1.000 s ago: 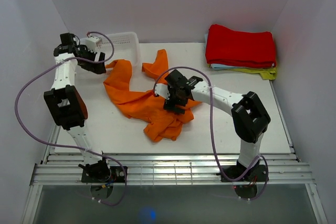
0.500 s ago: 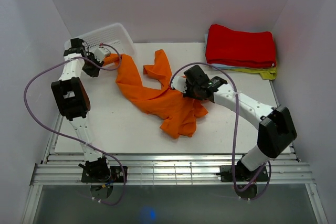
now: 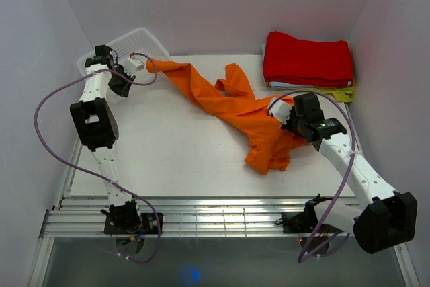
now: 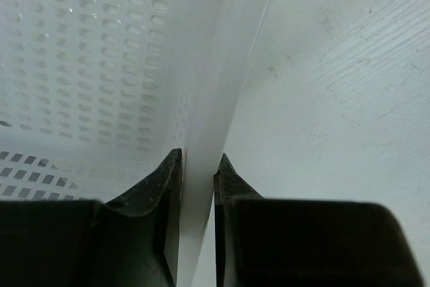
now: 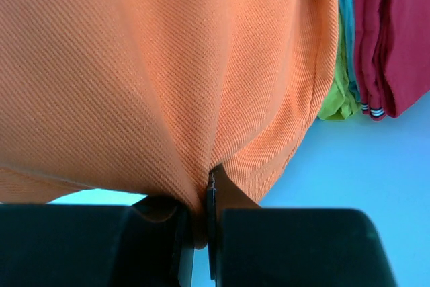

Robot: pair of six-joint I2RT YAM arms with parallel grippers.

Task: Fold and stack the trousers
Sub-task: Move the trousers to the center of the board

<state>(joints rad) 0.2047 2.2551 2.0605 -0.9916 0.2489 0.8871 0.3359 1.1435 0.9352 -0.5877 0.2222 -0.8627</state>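
Observation:
The orange trousers lie stretched across the table from the back left to the front right, with a bunched heap at the right end. My right gripper is shut on a fold of the trousers; in the right wrist view the cloth is pinched between the jaws of this gripper. My left gripper sits at the back left, beside the trousers' far end. In the left wrist view that gripper is shut on the thin wall of the white basket.
The white basket stands tilted against the back left corner. A stack of folded cloths with a red one on top lies at the back right, and shows as red and green edges in the right wrist view.
Both grippers have shut. My right arm has dragged the trousers to the right and stretched them out. My left gripper moved down at the basket and took its wall; the basket tipped.

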